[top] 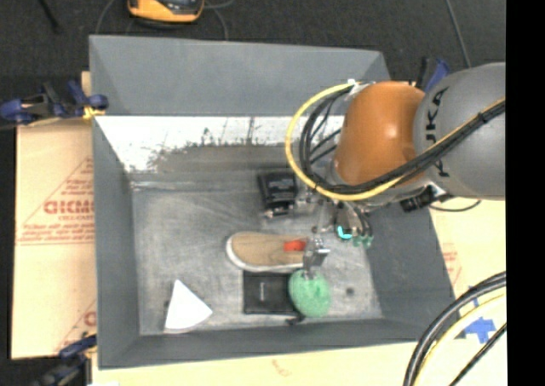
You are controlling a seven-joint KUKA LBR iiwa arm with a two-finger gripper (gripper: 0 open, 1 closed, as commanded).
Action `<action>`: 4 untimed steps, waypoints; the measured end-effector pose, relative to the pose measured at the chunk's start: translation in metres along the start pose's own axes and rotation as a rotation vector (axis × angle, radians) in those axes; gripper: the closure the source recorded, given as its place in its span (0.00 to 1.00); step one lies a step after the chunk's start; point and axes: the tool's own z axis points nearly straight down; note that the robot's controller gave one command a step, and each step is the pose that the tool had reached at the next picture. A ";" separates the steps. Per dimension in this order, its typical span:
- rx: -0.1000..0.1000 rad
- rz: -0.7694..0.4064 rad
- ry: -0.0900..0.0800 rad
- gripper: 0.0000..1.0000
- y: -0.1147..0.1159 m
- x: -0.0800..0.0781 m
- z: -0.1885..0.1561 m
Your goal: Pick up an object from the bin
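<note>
You get even light; glare whitens the bin (170, 141) wall at 11 o'clock; the floor (272, 1) around it is dark.

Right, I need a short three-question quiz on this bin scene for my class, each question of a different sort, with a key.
1. Multiple choice: where in the bin does the white triangular piece lie, as the view shows it?
A. lower left
B. upper right
C. dead centre

2. True or false: the green fuzzy ball lies right beside the flat black pad, on the pad's right in the view.

3. Fill in the missing word: the gripper is at the right end of the beige ____.

Key:
1. A
2. True
3. shoe
</note>
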 end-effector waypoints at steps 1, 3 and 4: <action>0.000 0.000 -0.007 0.00 0.000 -0.002 -0.004; -0.002 -0.164 -0.017 1.00 0.012 -0.068 0.070; 0.002 -0.200 -0.009 1.00 0.004 -0.068 -0.066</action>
